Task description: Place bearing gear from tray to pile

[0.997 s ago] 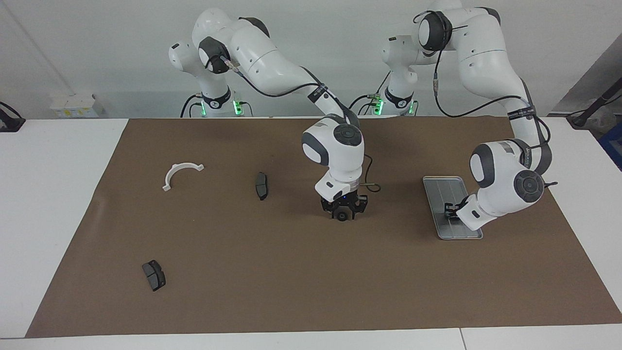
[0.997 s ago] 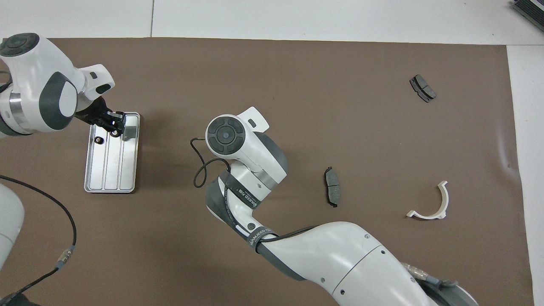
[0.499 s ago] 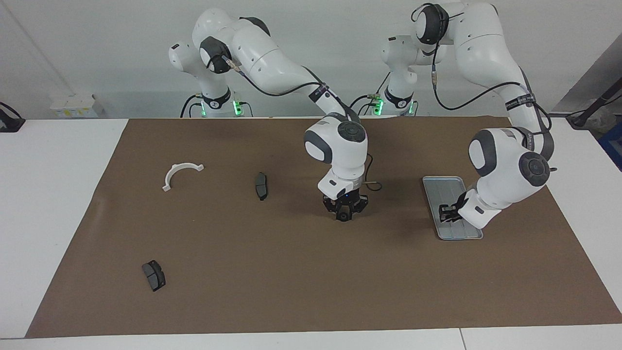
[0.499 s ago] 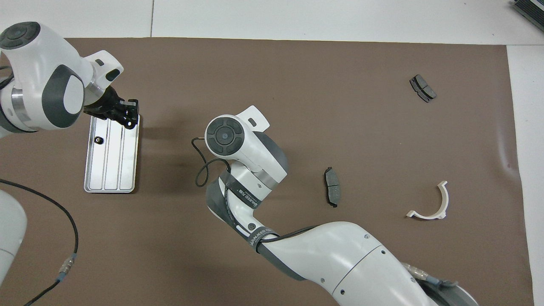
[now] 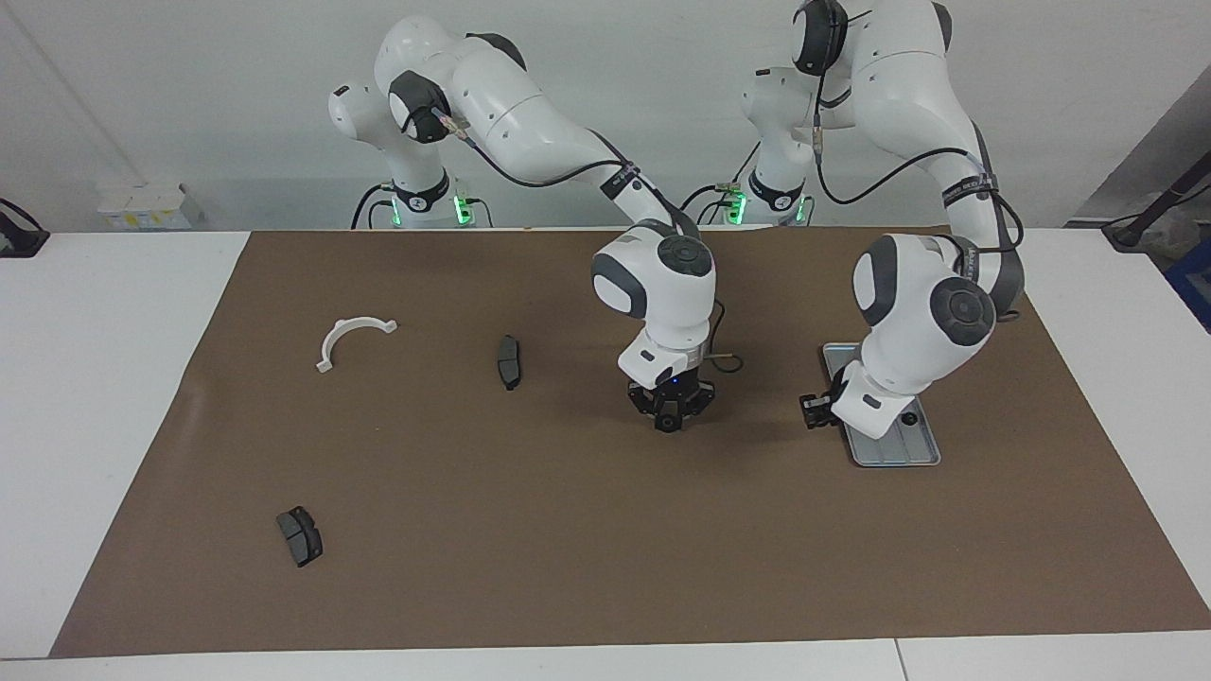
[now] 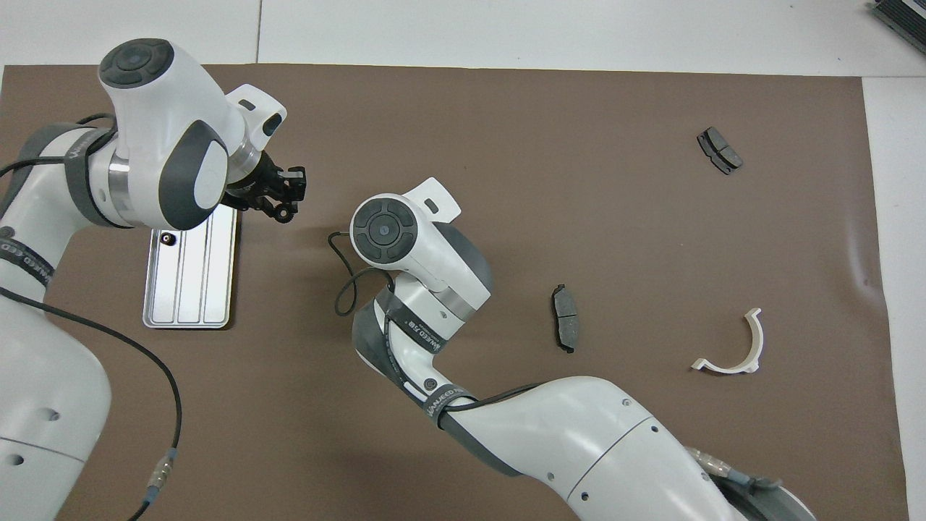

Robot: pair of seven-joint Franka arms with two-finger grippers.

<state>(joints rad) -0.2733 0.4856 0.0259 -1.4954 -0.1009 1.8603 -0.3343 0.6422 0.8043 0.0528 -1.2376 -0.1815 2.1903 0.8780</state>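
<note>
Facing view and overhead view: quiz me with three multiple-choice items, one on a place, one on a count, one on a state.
1. The left pincer is over: A the mat beside the tray; B the tray's middle; C the brake pad nearer the robots.
2. Brake pads on the mat: A one; B two; C four.
3. The tray holds: A nothing; B one small black part; C a brake pad.
Key: A, it hangs just off the tray's rim; B, that pad plus one farther out; B, a single part lies inside.
</note>
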